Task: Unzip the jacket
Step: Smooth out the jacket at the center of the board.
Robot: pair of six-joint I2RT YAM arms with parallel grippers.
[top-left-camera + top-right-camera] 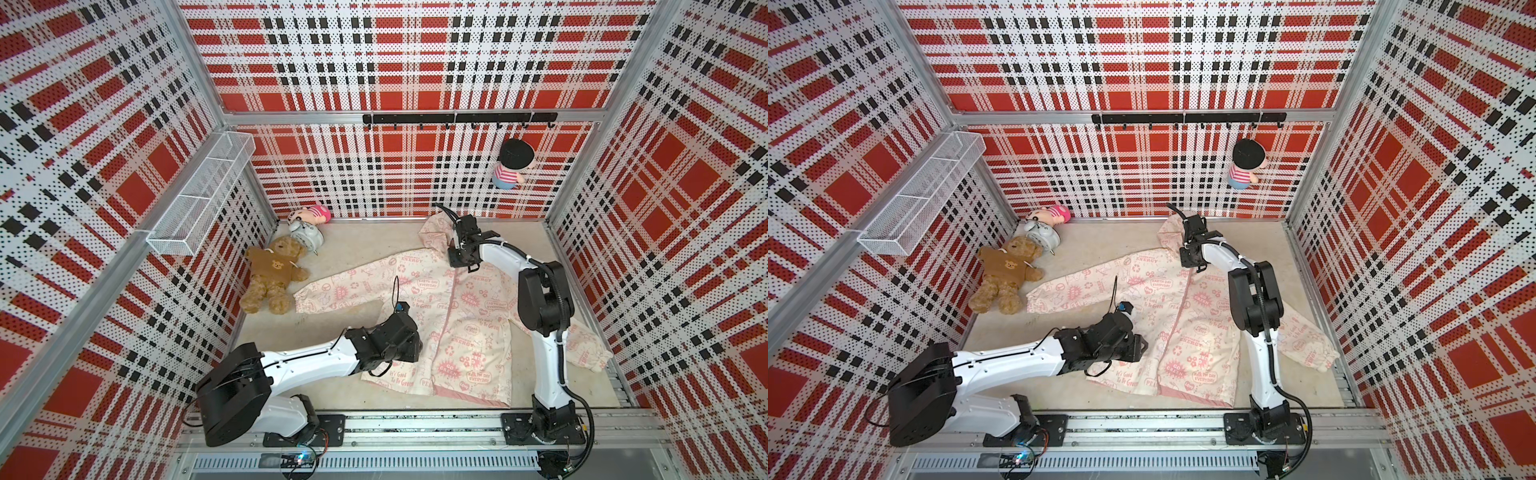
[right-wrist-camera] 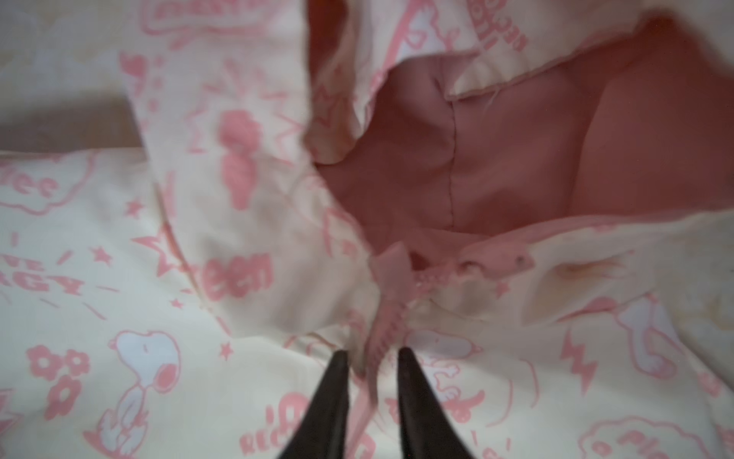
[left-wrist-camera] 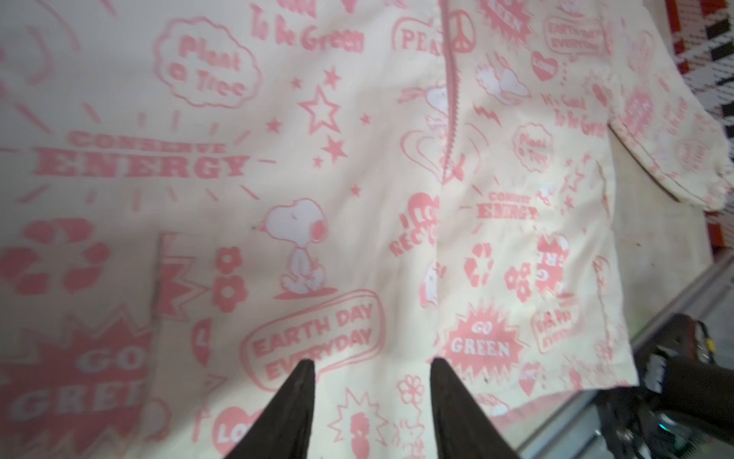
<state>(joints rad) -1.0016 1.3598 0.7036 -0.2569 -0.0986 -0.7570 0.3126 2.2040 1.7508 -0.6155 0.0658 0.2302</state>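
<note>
The jacket lies spread on the desk, one sleeve just beside the teddy bear. It looks like light, limp cloth that will bunch, so it is best pinned near the zipper. Both arms bend low over it. The left claw, nearer the bear, gapes empty. The right claw, slightly parted, straddles the zipper and grips nothing.

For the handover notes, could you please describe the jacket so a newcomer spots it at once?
On the beige floor inside the plaid walls, the jacket lies right of the teddy bear. It alone is cream with pink cartoon prints and a pink zipper.
</note>
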